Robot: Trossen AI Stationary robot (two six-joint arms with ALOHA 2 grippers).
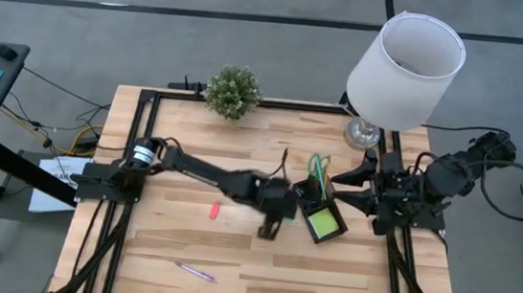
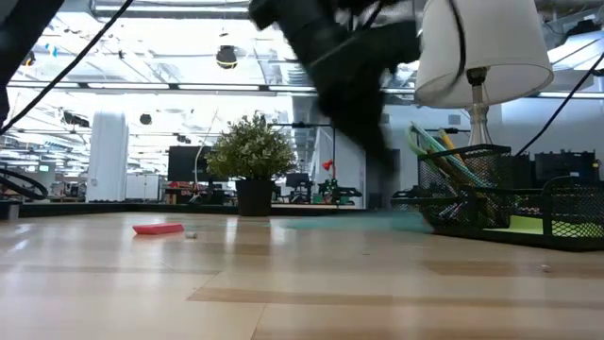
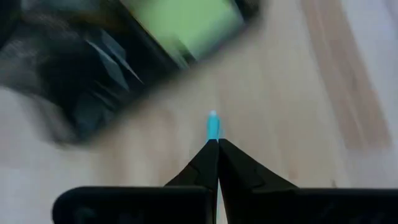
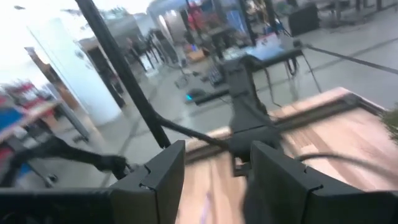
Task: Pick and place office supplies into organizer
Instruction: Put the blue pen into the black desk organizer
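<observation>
One teal pen (image 3: 213,125) pinched in the left hand (image 3: 217,144).

The table (image 1: 231,259) is pale blond wood with darker streaks of grain, and on it lie a pink eraser (image 1: 214,210) and a purple pen (image 1: 195,272). The organizer (image 1: 317,212) is black mesh holding a lime-green sticky-note pad (image 1: 323,224) and green-handled scissors (image 1: 317,164), beside a white lamp shade (image 1: 406,69) and a green potted plant (image 1: 233,91). A teal pen (image 3: 213,126) shows between the black fingers of the left pincer (image 3: 217,149).
</observation>
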